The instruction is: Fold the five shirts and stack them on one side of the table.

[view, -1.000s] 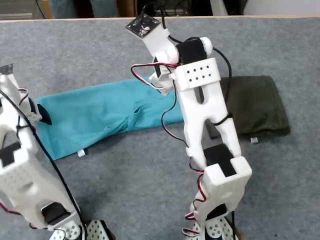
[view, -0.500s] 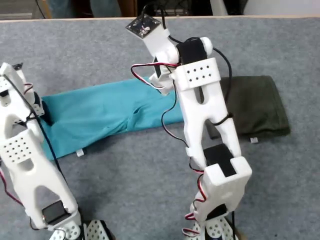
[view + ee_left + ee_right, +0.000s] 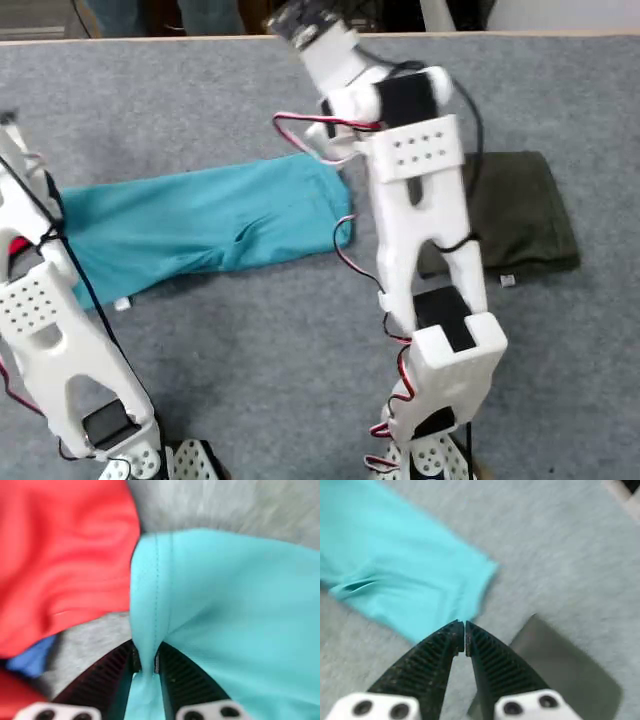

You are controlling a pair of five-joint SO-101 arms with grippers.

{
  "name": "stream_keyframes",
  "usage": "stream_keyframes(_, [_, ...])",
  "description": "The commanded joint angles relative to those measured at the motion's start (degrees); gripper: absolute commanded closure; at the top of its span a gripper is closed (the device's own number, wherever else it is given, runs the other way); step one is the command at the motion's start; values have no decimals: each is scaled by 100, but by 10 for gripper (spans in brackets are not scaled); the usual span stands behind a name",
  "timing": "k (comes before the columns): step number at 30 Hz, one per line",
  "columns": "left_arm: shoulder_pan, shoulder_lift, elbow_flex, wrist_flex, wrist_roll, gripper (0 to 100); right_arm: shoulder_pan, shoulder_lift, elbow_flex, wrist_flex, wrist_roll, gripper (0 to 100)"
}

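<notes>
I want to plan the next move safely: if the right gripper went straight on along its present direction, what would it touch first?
Most likely the edge of the teal shirt, just ahead of the right gripper. The bare grey table lies right beside that edge, and depth is unclear.

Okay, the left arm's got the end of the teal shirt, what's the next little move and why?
Likely the left gripper should lift and carry its pinched end toward the far end of the teal shirt, halving it. The shirt lies as a long strip, and the right gripper is shut on nothing, near the folded dark green shirt.
</notes>
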Motion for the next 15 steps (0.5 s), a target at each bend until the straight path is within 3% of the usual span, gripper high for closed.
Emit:
stream_keyframes(1, [75,-1160,-110,53,132,972,369,-312,-910,-35,-35,984])
stream_keyframes(6, [681,-2277,567,53,255,972,941,-312,-1903,-35,-35,984])
stream_keyframes(15, [2598,-3516,2018,53,571,971,2101,-303,-2404,-9,0,984])
